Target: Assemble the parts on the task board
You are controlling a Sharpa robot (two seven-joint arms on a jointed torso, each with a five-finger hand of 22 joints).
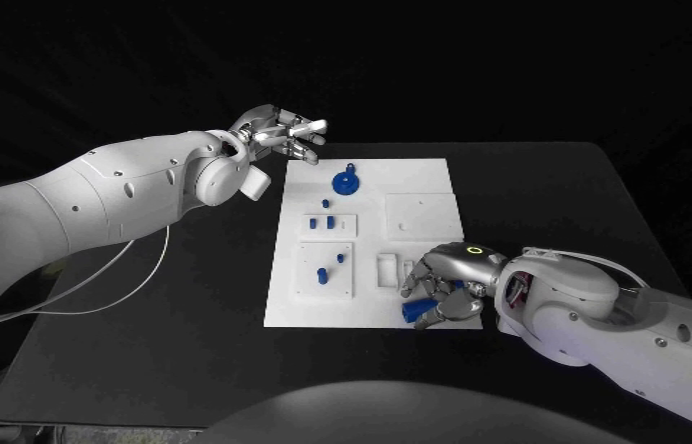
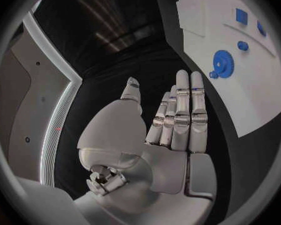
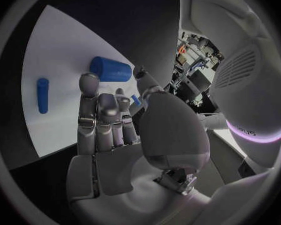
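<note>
Head view: the task board [image 1: 418,179] lies in the middle of the black desk [image 1: 173,344]. A blue gear [image 1: 345,181] sits near its far edge, and small blue pegs [image 1: 330,222] stand in the left-hand fixtures. The left robot hand [image 1: 278,134] hovers off the board's far left corner, fingers loosely apart, holding nothing. The right robot hand [image 1: 444,286] is over the near right corner, fingers curled above loose blue parts [image 1: 420,310].

Left wrist view: the left robot hand [image 2: 172,120] shows flat, extended fingers with nothing between them; the gear [image 2: 223,64] lies well apart from it.

Right wrist view: the right robot hand [image 3: 109,120] has its fingers drawn together above the board, just beside a blue cylinder [image 3: 110,69]; a blue pin [image 3: 42,95] lies apart. Whether anything is pinched, I cannot tell.

Assessment: the step in hand appears to be picking a loose part at the near corner. The next move calls for a secure pinch, then a lift toward an open fixture.
</note>
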